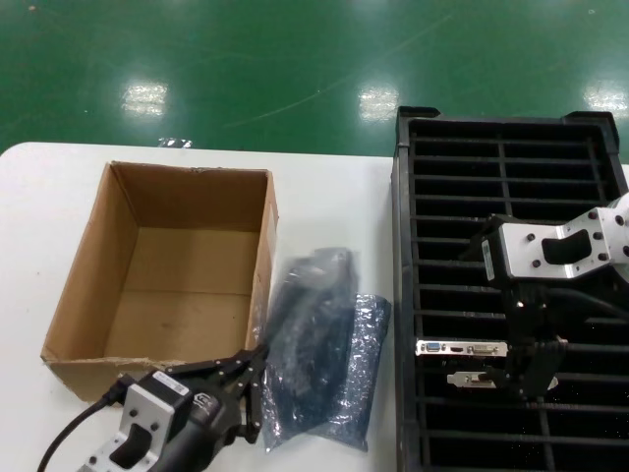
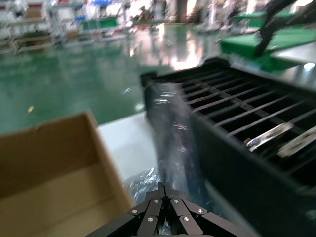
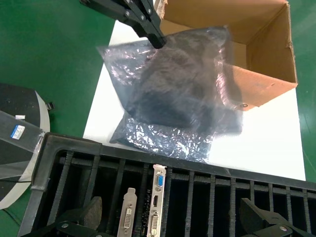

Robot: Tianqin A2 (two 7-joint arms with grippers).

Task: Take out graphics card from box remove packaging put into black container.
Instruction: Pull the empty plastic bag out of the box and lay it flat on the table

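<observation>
Left gripper (image 1: 254,385) is seen at the near edge of the white table (image 1: 324,192), just in front of the box's near right corner. Its black fingers are pinched together on the top corner of an anti-static bag (image 1: 313,334), which is held up off the table, dark and crinkly, btwn the box and the black container. A 2nd bag (image 1: 356,388) lies flat on the table under and beside it, touching the container's left wall.

Cardboard box (image 1: 157,265) sits open on the table's left part; nothing is seen inside it.

Right gripper (image 1: 531,379) hangs over the near part of the black container (image 1: 506,197), w/ its fingers spread apart and nothing held btwn them. Directly below it, a graphics card (image 1: 462,348) stands on edge in a slot, its silver bracket w/ blue port and white port facing up. A 2nd card (image 1: 470,379) stands in the next slot toward the robot. In the right wrist view, both brackets are shown side by side, w/ the spread finger pads (image 3: 91,212) on either side.

Container fills the table's right part; green floor (image 1: 246,59) is seen beyond.
</observation>
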